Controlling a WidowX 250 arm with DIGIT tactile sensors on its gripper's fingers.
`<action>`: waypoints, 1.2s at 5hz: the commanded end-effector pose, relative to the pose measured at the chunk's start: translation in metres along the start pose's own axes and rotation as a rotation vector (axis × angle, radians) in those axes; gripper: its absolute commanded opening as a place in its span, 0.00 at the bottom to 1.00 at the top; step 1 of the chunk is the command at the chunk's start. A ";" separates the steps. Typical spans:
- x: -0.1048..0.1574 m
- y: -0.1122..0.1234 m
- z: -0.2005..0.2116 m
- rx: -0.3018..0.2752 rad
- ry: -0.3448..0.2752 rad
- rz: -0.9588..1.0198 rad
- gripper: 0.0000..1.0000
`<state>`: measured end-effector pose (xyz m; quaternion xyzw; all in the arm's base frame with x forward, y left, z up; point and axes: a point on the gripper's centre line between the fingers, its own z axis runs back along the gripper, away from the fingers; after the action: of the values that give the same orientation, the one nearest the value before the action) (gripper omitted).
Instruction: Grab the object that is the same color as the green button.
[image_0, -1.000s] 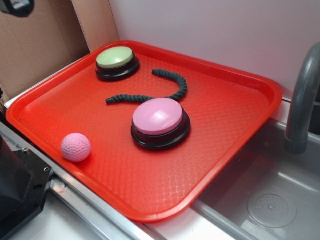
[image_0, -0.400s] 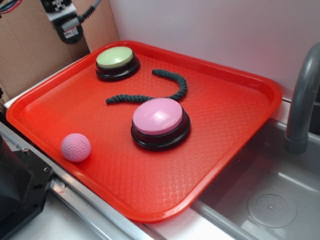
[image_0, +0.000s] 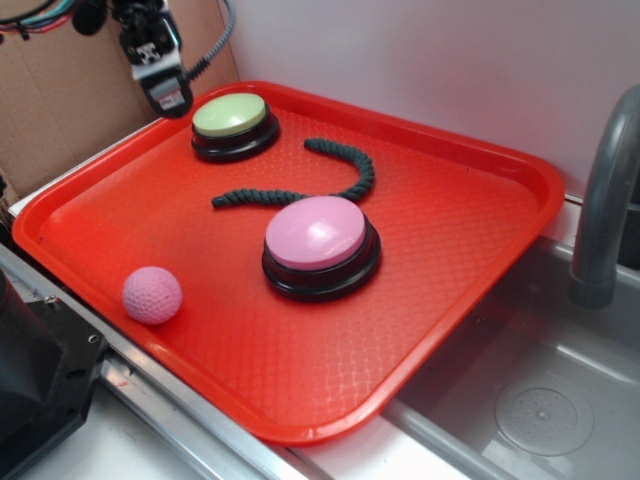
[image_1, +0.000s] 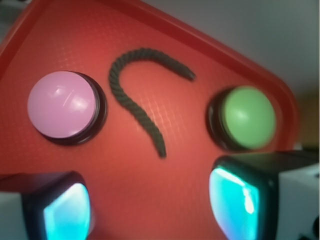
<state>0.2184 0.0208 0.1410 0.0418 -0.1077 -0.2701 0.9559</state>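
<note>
You have the red tray (image_0: 440, 260) as the biggest thing here, set against a pale wall with a grey sink (image_0: 540, 400) and faucet (image_0: 605, 200) well off to the far side from the pincer. The gripper (image_0: 168, 100) hangs above the tray's floor, just beside the green button (image_0: 232, 122) and clear of it.

In the wrist view your two fingers (image_1: 65, 210) show at the bottom edge with a wide gap of bare tray between them: the pincer stands well open, holds nothing and touches nothing.

The pink button (image_0: 320, 245) sits near the tray's middle, well apart from the pincer. The dark green rope (image_0: 310, 180) lies flat between the two buttons, curving in a hook, touching neither; from the wrist camera it runs ahead of the fingers (image_1: 140, 100), its nearer end pointing toward the gap. The pink ball (image_0: 152, 294) rests near the tray's front-left rim, well apart from the rope.

Open tray floor surrounds the rope on all sides. The tray floor lies directly under the pincer.

The exterior view shows you the ball, sink and faucet; the wrist view shows none of them, but it alone shows the finger spread.
</note>
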 end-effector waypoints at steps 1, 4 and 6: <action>0.019 -0.001 -0.038 0.003 -0.027 -0.169 1.00; 0.013 0.005 -0.096 -0.066 0.028 -0.188 1.00; 0.011 0.004 -0.115 -0.067 0.060 -0.220 1.00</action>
<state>0.2511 0.0272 0.0241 0.0230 -0.0503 -0.3677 0.9283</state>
